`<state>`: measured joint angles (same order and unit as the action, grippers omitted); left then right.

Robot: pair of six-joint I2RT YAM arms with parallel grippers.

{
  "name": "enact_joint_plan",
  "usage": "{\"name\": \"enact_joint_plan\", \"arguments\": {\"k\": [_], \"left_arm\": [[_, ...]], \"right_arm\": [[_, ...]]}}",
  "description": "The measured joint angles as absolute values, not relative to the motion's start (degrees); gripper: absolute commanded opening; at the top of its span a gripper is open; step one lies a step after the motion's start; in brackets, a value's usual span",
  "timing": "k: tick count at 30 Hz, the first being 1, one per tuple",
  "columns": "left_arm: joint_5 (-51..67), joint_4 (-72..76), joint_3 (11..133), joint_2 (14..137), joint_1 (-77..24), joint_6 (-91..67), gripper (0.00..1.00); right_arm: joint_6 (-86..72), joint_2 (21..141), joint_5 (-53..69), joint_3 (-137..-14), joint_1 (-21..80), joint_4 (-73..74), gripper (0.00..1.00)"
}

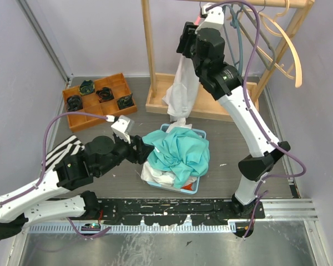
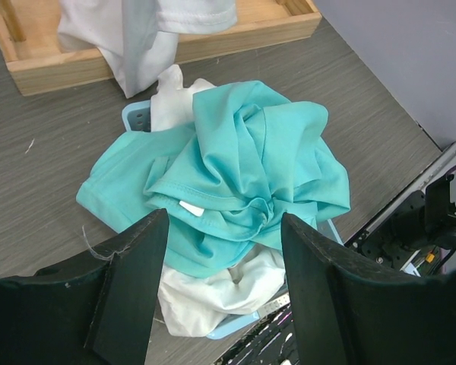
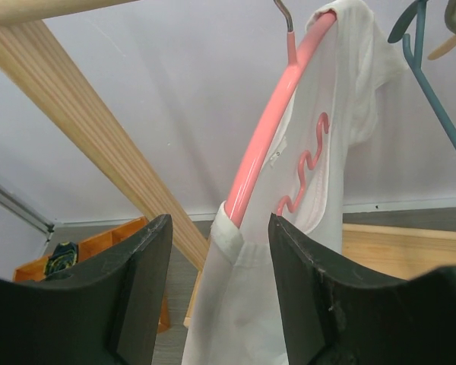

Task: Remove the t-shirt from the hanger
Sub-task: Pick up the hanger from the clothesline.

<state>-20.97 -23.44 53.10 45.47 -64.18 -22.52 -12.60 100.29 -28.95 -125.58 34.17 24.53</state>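
white t-shirt (image 3: pixel 235 289) hanging, partly on pink hanger (image 3: pixel 262 137)

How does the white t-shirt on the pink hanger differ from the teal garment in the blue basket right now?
The white t-shirt hangs full length on the pink plastic hanger; the teal fabric garment is crumpled in a heap. The white one is up on the wooden rack; the teal one tops the pile in the light blue plastic basket. Both are plain soft cloth.

T-shirt (image 1: pixel 183 88) on hanger (image 3: pixel 266 129) behind basket (image 1: pixel 196 187) of clothes (image 1: pixel 180 152), hem perhaps against it; tray (image 1: pixel 77 123) farther left.
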Motion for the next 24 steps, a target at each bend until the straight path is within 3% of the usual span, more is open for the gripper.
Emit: {"name": "enact_joint_plan", "arguments": {"k": [6, 17, 24], "left_arm": [[-21.47, -23.42, 53.1, 45.5, -64.18, -22.46, 0.68], [-21.65, -23.42, 53.1, 45.52, -64.18, -22.41, 0.68], [-21.67, -22.98, 53.1, 45.8, -64.18, -22.52, 0.68]], "right_arm": [[-12.23, 104.86, -30.85, -130.37, 34.17, 26.89, 0.59], [-11.55, 105.71, -35.16, -129.12, 34.17, 29.32, 0.49], [-9.52, 103.9, -37.69, -126.5, 34.11, 29.32, 0.33]]}}
